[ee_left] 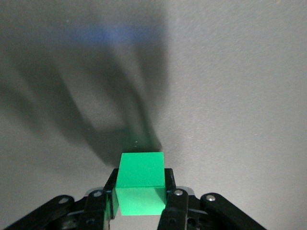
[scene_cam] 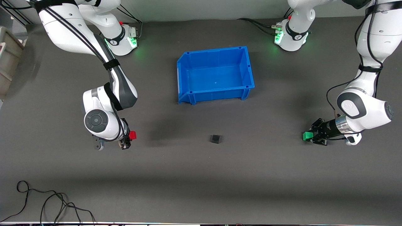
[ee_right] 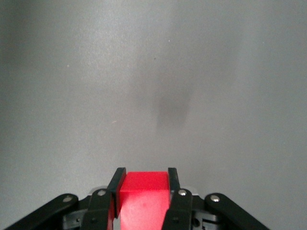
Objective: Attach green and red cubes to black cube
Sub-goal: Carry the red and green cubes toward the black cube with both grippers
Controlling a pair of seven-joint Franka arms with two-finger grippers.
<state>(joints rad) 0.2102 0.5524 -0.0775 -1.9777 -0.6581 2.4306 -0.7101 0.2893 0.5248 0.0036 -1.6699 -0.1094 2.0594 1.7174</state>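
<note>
The small black cube [scene_cam: 215, 138] sits on the dark table, nearer the front camera than the blue bin. My left gripper [scene_cam: 309, 136] is shut on the green cube [scene_cam: 307, 135], held toward the left arm's end of the table; in the left wrist view the green cube [ee_left: 141, 183] fills the gap between the fingers [ee_left: 111, 194]. My right gripper [scene_cam: 130, 137] is shut on the red cube [scene_cam: 133, 135], held toward the right arm's end; in the right wrist view the red cube [ee_right: 143, 199] sits between the fingers [ee_right: 173, 181]. Both held cubes are well apart from the black cube.
An open blue bin [scene_cam: 183, 66] stands mid-table, farther from the front camera than the black cube. A black cable [scene_cam: 47, 201] lies on the table near the front edge at the right arm's end. A grey container edge [scene_cam: 8, 59] shows at the table's side.
</note>
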